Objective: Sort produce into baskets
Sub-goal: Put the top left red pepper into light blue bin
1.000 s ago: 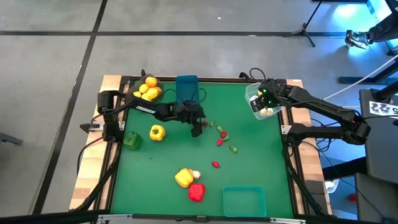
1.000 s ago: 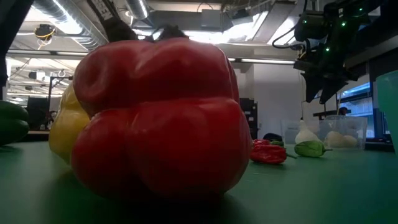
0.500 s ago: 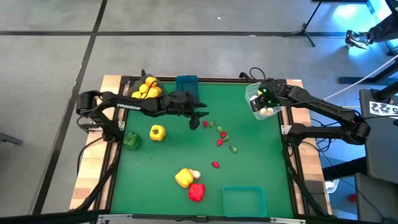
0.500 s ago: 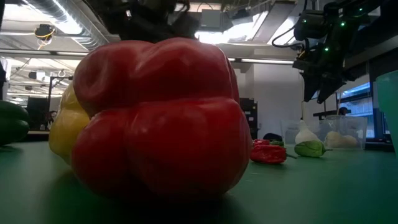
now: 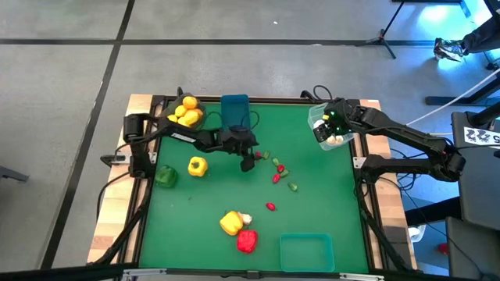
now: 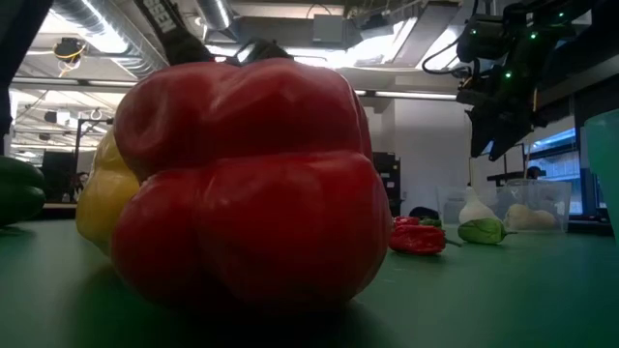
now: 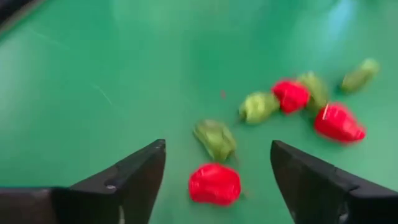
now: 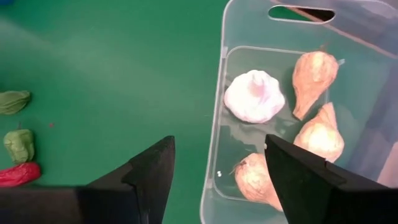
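Observation:
My left gripper [image 5: 248, 161] is open and empty, low over the green mat at the left end of a scatter of tiny red and green bits [image 5: 276, 173]. In the left wrist view [image 7: 217, 144] a red bit [image 7: 214, 183] and a green bit [image 7: 216, 138] lie on the mat between and just ahead of its fingers. My right gripper [image 5: 323, 126] is open and empty above the clear bin [image 5: 316, 115]; the right wrist view [image 8: 219, 140] shows white and tan garlic-like pieces [image 8: 254, 95] inside that bin.
A dark grey bin with yellow-orange fruits [image 5: 186, 112] and a blue bin [image 5: 235, 109] stand at the far edge, and a teal bin [image 5: 306, 251] at the near edge. A yellow pepper [image 5: 198, 165], a green pepper [image 5: 165, 176], another yellow pepper [image 5: 230, 223] and a red pepper [image 5: 246, 240] lie on the mat.
My left gripper rose and drew back a little toward the far left, then came down again to the same spot beside the small bits. It is opening wider. The produce has not moved.

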Robot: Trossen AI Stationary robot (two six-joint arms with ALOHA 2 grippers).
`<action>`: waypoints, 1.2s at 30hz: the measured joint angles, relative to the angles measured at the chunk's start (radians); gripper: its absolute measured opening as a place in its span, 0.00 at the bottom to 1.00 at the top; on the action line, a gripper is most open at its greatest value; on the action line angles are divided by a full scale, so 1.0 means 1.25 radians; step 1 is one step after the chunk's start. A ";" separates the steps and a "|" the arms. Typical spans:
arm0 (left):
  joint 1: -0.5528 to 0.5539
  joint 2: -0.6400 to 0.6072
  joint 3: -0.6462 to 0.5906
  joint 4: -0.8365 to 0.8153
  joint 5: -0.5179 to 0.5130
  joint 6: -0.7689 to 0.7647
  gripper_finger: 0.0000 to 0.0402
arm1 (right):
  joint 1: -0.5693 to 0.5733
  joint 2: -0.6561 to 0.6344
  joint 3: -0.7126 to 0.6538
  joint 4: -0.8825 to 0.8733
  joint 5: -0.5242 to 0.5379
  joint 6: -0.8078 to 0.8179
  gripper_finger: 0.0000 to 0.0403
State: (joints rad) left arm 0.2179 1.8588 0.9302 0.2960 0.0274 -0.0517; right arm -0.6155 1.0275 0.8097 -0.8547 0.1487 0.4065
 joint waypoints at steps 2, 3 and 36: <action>-0.008 0.013 0.000 -0.003 0.009 0.009 0.76 | 0.000 0.000 0.000 0.000 -0.002 0.000 0.60; -0.013 0.016 0.000 0.001 0.012 0.011 0.78 | 0.000 0.000 0.000 0.000 -0.002 0.000 0.60; -0.026 0.100 0.002 0.012 -0.053 -0.104 0.41 | 0.000 0.000 0.000 -0.013 -0.008 0.006 0.60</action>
State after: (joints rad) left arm 0.1856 1.9841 0.9329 0.3111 -0.0389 -0.1816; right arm -0.6155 1.0271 0.8097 -0.8707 0.1386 0.4141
